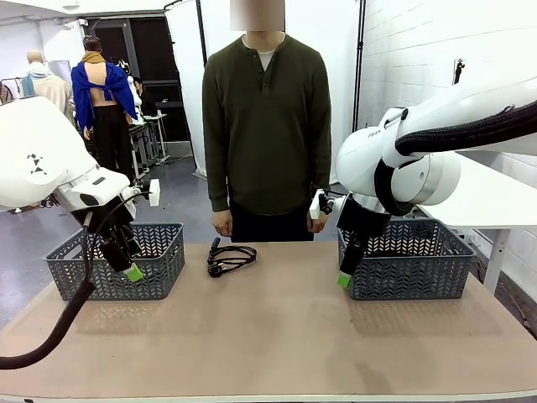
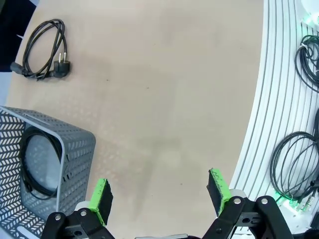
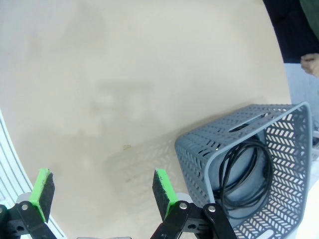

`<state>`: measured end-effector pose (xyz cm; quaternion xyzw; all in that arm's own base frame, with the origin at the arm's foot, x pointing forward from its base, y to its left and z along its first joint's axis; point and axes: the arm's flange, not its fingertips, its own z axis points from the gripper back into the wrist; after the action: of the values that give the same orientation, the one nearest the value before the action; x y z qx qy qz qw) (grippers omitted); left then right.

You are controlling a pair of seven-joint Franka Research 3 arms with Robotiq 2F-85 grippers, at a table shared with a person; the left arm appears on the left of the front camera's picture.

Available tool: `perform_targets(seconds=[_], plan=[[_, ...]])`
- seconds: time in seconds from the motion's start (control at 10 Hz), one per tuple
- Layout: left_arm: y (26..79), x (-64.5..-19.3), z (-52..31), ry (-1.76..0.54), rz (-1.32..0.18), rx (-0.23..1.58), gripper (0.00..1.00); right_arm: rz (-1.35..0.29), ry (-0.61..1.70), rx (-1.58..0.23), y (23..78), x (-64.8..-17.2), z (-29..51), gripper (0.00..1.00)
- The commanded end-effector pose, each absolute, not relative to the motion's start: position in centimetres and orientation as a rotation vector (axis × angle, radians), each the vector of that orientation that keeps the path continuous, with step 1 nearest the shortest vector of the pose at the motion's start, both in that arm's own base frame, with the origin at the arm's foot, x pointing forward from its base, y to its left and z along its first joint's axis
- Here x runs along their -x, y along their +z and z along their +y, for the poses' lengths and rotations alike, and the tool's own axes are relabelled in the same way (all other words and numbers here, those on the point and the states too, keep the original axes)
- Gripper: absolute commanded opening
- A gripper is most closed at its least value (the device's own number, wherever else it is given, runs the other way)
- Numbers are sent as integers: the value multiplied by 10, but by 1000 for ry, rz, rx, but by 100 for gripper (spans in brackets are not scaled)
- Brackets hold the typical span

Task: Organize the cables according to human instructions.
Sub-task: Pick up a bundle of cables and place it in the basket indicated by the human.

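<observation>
Nearest me, left gripper (image 2: pixel 158 195) and right gripper (image 3: pixel 99 191) hang released, jaws wide and empty. One coiled cable (image 1: pixel 229 258) lies far-centre on the table (image 1: pixel 277 336), between two baskets. I judge it light, floppy; pinch across bundled strands.

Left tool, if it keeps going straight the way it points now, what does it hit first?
Probably the bare tabletop: the open left tool points down at it, beside the gray basket, with nothing between. Depth is unclear.
</observation>
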<state>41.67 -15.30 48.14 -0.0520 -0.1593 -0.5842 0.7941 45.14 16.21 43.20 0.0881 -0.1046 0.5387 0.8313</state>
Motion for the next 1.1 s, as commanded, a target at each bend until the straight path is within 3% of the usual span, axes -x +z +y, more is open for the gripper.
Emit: perform_targets(seconds=[0.0, 1.0], plan=[[482, -417, -153, -1256, -342, 108, 100, -216, 1149, -188, 432, -451, 162, 100], [482, -417, -153, -1256, -342, 108, 100, -216, 1149, -188, 432, -451, 162, 100]])
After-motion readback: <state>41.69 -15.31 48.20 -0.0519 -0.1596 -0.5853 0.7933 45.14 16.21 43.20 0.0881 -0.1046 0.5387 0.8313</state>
